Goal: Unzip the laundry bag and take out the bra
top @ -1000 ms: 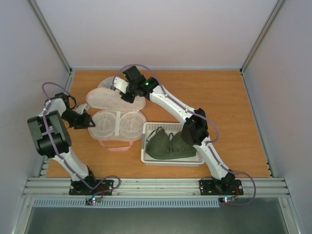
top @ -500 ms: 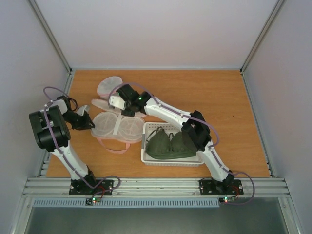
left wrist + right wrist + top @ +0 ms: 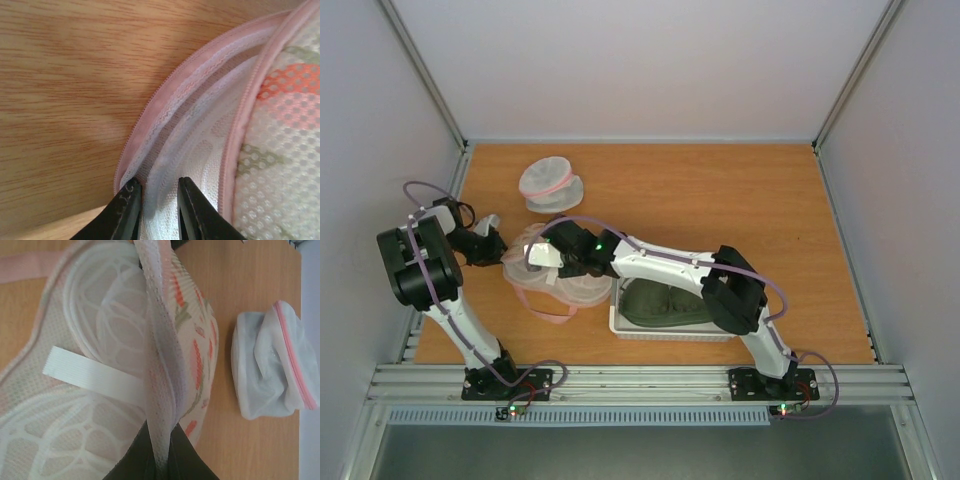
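Observation:
The laundry bag (image 3: 582,290) lies left of centre, its pink loop strap (image 3: 552,311) trailing toward the front. My left gripper (image 3: 503,251) is shut on the bag's left rim; in the left wrist view the gripper (image 3: 157,200) pinches white mesh beside the pink zipper trim (image 3: 165,95). My right gripper (image 3: 556,262) is shut on the bag's printed upper flap (image 3: 160,365) and holds it raised, partway folded over the white inner shells (image 3: 65,440); the gripper (image 3: 162,457) shows at the bottom of the right wrist view. The dark olive bra (image 3: 655,306) lies in the white basket (image 3: 620,325), partly hidden by my right arm.
A small round white mesh pouch with a pink rim (image 3: 550,183) sits behind the bag, also in the right wrist view (image 3: 270,367). My right arm stretches low across the basket. Walls enclose the wooden table (image 3: 770,210) on three sides.
My right gripper has swung from the far side toward the front with the bag's upper flap, folding it over the lower half. The pouch is now uncovered. The left gripper has closed on the bag's rim.

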